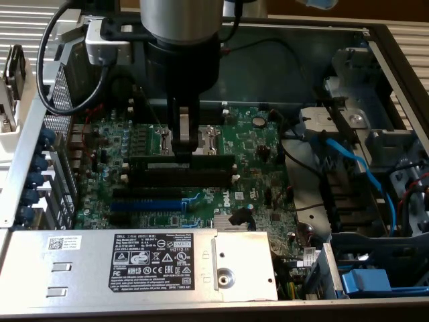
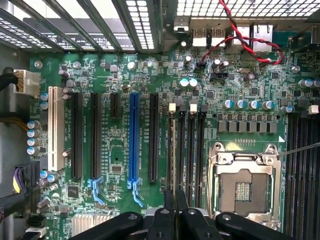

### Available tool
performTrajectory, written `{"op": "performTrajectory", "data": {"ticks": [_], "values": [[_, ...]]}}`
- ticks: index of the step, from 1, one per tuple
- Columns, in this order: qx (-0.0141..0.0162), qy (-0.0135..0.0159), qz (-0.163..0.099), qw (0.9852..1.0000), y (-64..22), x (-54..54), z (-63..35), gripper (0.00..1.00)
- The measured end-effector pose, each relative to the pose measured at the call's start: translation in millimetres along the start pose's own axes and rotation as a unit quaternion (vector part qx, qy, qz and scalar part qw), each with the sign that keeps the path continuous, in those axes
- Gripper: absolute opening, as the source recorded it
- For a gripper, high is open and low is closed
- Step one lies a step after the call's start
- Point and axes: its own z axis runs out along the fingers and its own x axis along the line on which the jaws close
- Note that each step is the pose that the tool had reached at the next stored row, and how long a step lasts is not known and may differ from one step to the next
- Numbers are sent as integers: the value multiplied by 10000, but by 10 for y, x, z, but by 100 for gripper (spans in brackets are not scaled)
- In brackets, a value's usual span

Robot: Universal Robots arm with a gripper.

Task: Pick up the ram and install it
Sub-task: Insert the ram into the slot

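The ram (image 1: 201, 162) is a long dark stick with a greenish top edge. It stands on edge along the nearest black memory slot, and I cannot tell whether it is seated in it. My gripper (image 1: 183, 149) comes straight down from above and is shut on the stick's top edge, at about its middle. In the wrist view the ram (image 2: 175, 150) shows edge-on as a thin dark line running out from between the black fingers (image 2: 168, 200), in line with a memory slot that has a white end clip (image 2: 172, 106).
A black expansion slot (image 1: 181, 177) lies just in front, then the blue expansion slot (image 1: 147, 203). The CPU socket (image 2: 243, 185) sits beside the memory slots. A silver power supply (image 1: 161, 265) lines the near edge. Blue cables (image 1: 355, 168) and drive bays crowd the exterior view's right.
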Motion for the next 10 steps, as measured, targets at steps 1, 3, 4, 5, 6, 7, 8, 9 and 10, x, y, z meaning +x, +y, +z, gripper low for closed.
{"op": "performTrajectory", "data": {"ticks": [1,3,4,5,6,7,8,9,10], "values": [[1,0,0,10000,5,0,1,12],[2,0,0,10000,19,1,2,12],[3,1,1,10000,23,0,2,12],[3,1,1,10000,23,0,3,12],[4,1,0,10000,24,1,5,12],[4,1,0,10000,24,1,7,12],[4,1,0,10000,24,2,10,12],[6,1,0,10000,25,2,12,12],[6,0,1,10000,25,4,14,12]]}}
